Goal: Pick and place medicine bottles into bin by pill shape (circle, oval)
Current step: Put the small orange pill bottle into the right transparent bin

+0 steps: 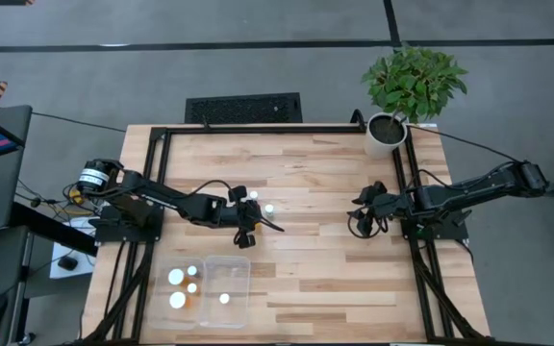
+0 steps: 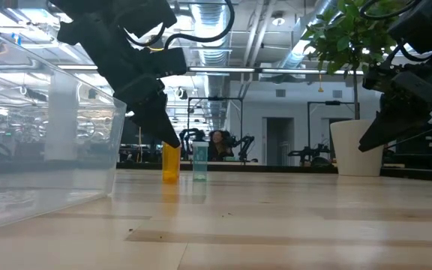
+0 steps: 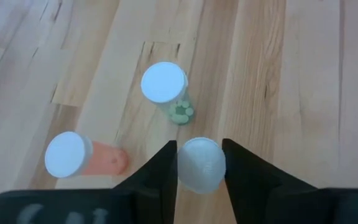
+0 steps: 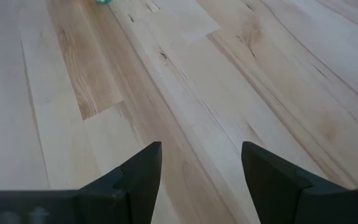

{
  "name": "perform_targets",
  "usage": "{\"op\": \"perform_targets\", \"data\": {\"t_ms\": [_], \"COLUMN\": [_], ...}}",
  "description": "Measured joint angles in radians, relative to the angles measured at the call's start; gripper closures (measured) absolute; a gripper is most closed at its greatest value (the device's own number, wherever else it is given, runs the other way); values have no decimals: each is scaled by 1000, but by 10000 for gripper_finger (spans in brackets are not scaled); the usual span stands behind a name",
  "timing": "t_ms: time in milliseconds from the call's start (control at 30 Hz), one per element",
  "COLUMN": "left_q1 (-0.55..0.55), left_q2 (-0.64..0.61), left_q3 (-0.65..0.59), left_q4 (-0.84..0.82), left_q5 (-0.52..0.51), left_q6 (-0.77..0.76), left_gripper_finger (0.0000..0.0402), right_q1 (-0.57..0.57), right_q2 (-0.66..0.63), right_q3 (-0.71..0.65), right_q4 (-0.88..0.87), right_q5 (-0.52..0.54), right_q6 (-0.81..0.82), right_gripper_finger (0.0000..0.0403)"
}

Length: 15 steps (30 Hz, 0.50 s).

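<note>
Even, bright overhead light falls on the pale wooden table (image 1: 335,240), with soft shadows only. In the low view, ceiling strip lights glare and reflect in the clear plastic bin wall (image 2: 43,150). In the left wrist view, the white round bottle cap (image 3: 201,163) between the dark fingers (image 3: 160,180) looks blurred.

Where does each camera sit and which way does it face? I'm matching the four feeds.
High view: overhead, facing straight down on the table, both arms and the bin.
Low view: at tabletop height, facing across to the room; bin wall near, arms entering from above.
Left wrist view: on the left arm, facing down past its left end effector, fingers around a white-capped bottle.
Right wrist view: on the right arm, facing bare wood past the open right end effector.
Shared: high and left wrist views both show white-capped bottles.
</note>
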Motion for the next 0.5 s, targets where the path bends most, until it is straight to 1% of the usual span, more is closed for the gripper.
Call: {"op": "perform_targets", "data": {"t_ms": [200, 333, 500], "left_q1": [0, 0, -16], "left_q2": [0, -2, -2], "left_q3": [17, 71, 174], "left_q4": [-30, -79, -145], "left_q5": [-6, -6, -3], "left_q6": [-4, -6, -10], "left_gripper_finger": [280, 287, 297], "right_q1": [0, 0, 0], "right_q2": [0, 0, 0], "right_q3": [0, 0, 0], "right_q4": [0, 0, -1], "right_q5": [0, 0, 0], "right_q6": [0, 0, 0], "right_gripper_finger": [168, 168, 168]}}
